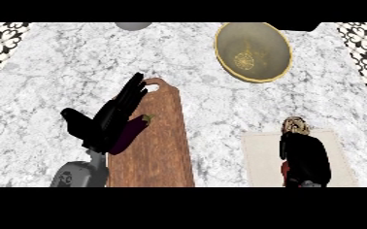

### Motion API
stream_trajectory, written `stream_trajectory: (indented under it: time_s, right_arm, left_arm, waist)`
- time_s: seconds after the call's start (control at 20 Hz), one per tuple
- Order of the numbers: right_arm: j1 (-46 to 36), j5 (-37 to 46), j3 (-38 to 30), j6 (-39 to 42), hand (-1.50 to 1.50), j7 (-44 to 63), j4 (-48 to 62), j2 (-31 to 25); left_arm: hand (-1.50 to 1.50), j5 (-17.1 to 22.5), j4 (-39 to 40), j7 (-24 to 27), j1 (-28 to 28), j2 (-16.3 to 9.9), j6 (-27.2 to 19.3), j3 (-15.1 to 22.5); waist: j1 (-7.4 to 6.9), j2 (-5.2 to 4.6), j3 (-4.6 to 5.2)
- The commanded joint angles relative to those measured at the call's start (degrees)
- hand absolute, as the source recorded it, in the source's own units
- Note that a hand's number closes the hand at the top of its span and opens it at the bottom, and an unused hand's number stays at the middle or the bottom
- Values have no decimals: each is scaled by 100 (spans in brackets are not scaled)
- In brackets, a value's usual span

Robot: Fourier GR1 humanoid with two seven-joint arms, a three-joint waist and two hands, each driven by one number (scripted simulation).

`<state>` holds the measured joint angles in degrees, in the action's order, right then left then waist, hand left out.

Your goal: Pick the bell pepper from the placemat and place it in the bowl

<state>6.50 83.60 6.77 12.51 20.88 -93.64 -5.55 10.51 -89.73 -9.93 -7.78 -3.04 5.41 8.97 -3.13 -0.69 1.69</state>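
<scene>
Black against the pale beige placemat (337,160), the right hand (305,157) hangs low over the mat with its fingers curled downward round something red. Only a sliver of red shows at the hand's lower left edge, and I take that to be the bell pepper (286,169); the hand hides the rest, so the pepper appears to sit on the placemat, closed in by the fingers. A small tan, knobbly thing (295,125) lies just beyond the fingertips, at the mat's far edge; what it is cannot be told.

A bell pepper should be light, hollow and fairly stiff, with a smooth waxy skin that may slip. A hold across its widest part, fingers and thumb on opposite sides, looks safer than pinching the stem.

Up the table (72,68), well apart from the mat, stands the round yellow-rimmed brass-coloured bowl (254,51).

To the left, the left hand (108,119) rests open, fingers straight, at the edge of a long brown wooden cutting board (161,145). A dark purple aubergine (130,132) lies on the board, just beside that hand's palm.
</scene>
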Motion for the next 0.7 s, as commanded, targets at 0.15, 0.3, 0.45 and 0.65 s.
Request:
stream_trajectory:
  time_s: [0.15, 0.3, 0.45, 0.65]
  right_arm:
    - [-1796, -424, 559, 258, 150, 2576, 109, 540]
    - [-2602, -684, 997, 143, 150, 3592, 179, 548]
    - [-3697, -637, 1176, 230, 150, 4480, 377, 552]
    - [-4815, -523, 1472, 269, 150, 5392, 748, 553]
  left_arm:
    - [0, 25, 56, -81, -124, 73, 104, 148]
    - [0, 36, 57, -145, -209, 177, 38, 178]
    - [0, -101, 261, 31, -265, 138, 61, 186]
    - [0, -45, 260, -95, -418, 125, 77, 139]
  waist:
    - [-333, -23, -168]
    - [-403, 8, -168]
    - [-454, -9, -148]
    - [-454, 18, -141]
